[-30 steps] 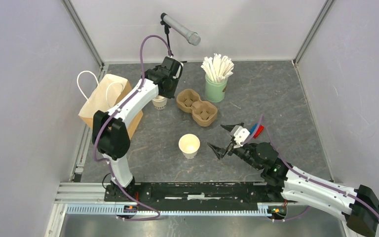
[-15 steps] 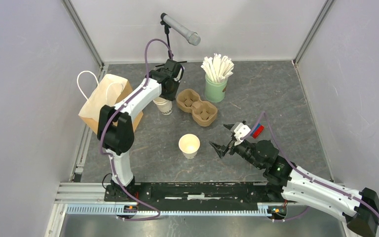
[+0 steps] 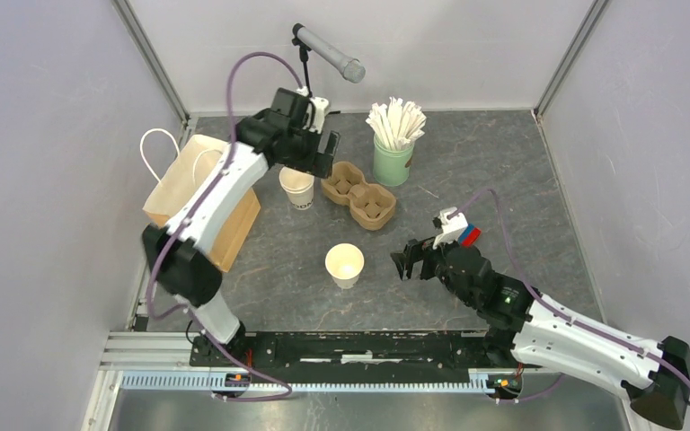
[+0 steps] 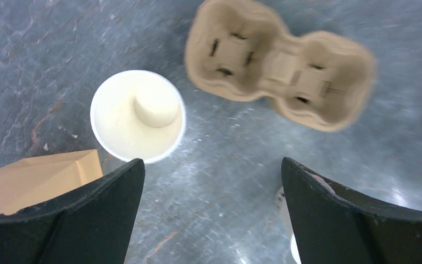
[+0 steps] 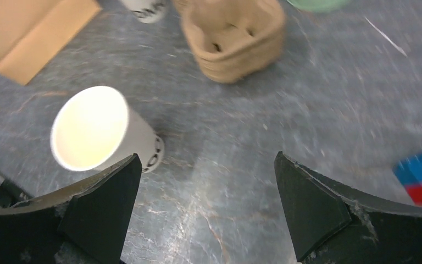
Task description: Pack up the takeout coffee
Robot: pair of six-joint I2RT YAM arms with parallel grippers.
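The takeout coffee is out of view. A lidless white paper cup point(image 3: 296, 189) point(image 4: 137, 115) with dark print stands beside the brown bag. My left gripper point(image 3: 322, 154) point(image 4: 211, 165) hangs open above and just right of it, with nothing between its fingers. A second lidless white cup point(image 3: 344, 265) point(image 5: 96, 132) stands mid-table. My right gripper point(image 3: 411, 260) point(image 5: 207, 157) is open to the right of that cup, well above the table and higher than the cup's rim, without touching it.
A brown paper bag point(image 3: 199, 193) with white handles stands at the left. A two-hole pulp cup carrier point(image 3: 359, 195) point(image 4: 280, 63) lies right of the far cup. A green pot of white sticks point(image 3: 393, 162) stands behind it. A microphone point(image 3: 328, 54) hangs at the back.
My left gripper has opened, let go of the far cup and risen above it. The right gripper has swung slightly right and turned, still open.
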